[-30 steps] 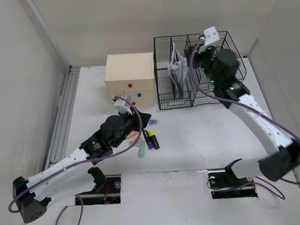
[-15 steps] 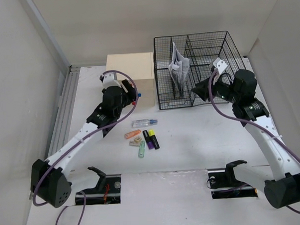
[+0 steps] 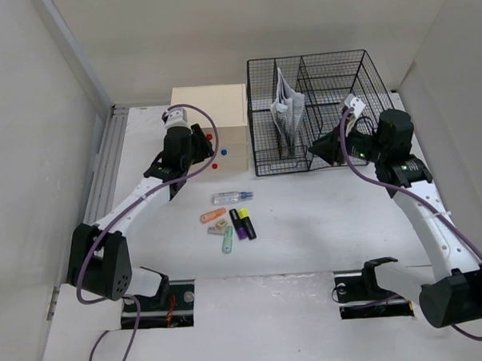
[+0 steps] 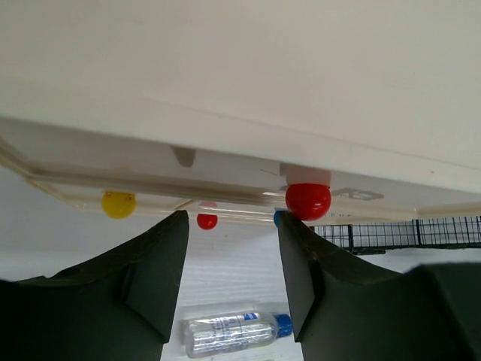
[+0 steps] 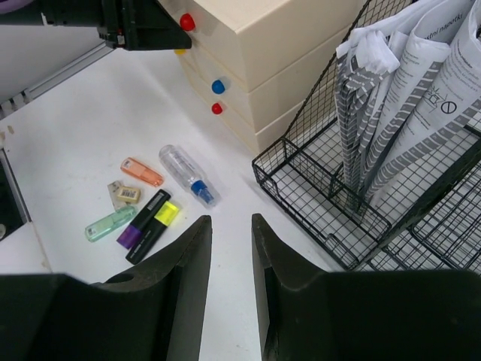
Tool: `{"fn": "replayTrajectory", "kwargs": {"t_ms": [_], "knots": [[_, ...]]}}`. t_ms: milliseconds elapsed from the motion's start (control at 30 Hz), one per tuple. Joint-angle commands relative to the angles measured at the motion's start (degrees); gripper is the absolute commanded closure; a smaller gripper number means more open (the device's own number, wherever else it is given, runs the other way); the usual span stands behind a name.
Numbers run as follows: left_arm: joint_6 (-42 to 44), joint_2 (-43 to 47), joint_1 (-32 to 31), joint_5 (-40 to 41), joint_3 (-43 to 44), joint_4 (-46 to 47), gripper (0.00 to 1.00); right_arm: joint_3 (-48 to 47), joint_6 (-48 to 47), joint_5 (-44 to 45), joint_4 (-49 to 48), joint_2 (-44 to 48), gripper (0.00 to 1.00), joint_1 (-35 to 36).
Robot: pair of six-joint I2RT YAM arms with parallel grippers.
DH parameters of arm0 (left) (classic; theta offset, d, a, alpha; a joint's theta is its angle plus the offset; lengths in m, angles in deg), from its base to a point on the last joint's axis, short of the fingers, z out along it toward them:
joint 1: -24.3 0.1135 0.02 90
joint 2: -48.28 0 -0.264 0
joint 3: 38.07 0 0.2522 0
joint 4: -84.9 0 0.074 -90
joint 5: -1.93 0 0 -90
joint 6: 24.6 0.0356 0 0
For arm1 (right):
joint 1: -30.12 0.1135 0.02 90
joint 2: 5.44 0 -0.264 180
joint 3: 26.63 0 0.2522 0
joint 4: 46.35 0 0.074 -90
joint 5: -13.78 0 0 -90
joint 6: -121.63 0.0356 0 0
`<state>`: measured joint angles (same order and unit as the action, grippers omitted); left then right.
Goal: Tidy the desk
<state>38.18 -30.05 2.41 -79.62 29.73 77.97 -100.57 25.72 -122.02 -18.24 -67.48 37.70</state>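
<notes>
Step, by my reading: getting a drawer open. Cream drawer box (image 3: 208,110) back-left; left end effector (image 4: 231,226) at its front, spread, nothing between, red knob (image 4: 308,201) just beside one finger. Next calls for shifting onto that knob, pinching, pulling straight out. White walls (image 3: 30,118) all round, metal rail (image 3: 105,182) left; matte counter (image 3: 323,225) fills the floor between. Wire rack (image 3: 333,88) back-right, right end effector (image 5: 231,226) before it, narrowly parted, empty. Bottle (image 3: 231,197), highlighters (image 3: 243,224) loose mid-counter

In the left wrist view, the drawer box (image 4: 240,75) is cut off by the top and side edges. The blue knob (image 4: 276,218) is largely hidden behind the left gripper (image 4: 231,218). The print on the bottle (image 4: 233,332) cannot be read. In the right wrist view, the folded papers (image 5: 406,90) and the wire rack (image 5: 331,203) are cropped at the right edge. The small tan item (image 5: 124,194) is possibly a tag.
</notes>
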Motion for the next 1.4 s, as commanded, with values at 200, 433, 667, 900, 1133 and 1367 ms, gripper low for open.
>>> {"fn": "replayTrajectory", "kwargs": {"t_ms": [200,433,667,900,1133,1367], "knots": [[1.6,-0.2,-1.1,-5.2,5.1,6.0,0.54,-1.0,-0.5,-2.2,-1.7,0.9,0.67,0.0],[2.1,1.9,-3.2,-1.3,5.8,5.1,0.55,-0.5,-0.5,-2.2,-1.7,0.9,0.67,0.0],[2.6,-2.1,-3.2,1.6,10.6,1.2,0.67,-0.5,-0.5,-1.7,-1.7,1.5,0.67,0.0],[3.1,-2.1,-3.2,2.6,10.6,0.6,0.82,0.1,-0.5,-1.7,-1.7,1.5,0.67,0.0],[0.6,1.8,-4.9,2.1,3.4,0.6,0.98,0.1,-0.5,-1.7,-1.7,1.5,0.67,0.0],[-3.5,11.3,-11.4,5.1,-8.1,2.8,0.98,0.1,-1.0,-2.2,-1.7,1.5,0.67,0.0]]}}
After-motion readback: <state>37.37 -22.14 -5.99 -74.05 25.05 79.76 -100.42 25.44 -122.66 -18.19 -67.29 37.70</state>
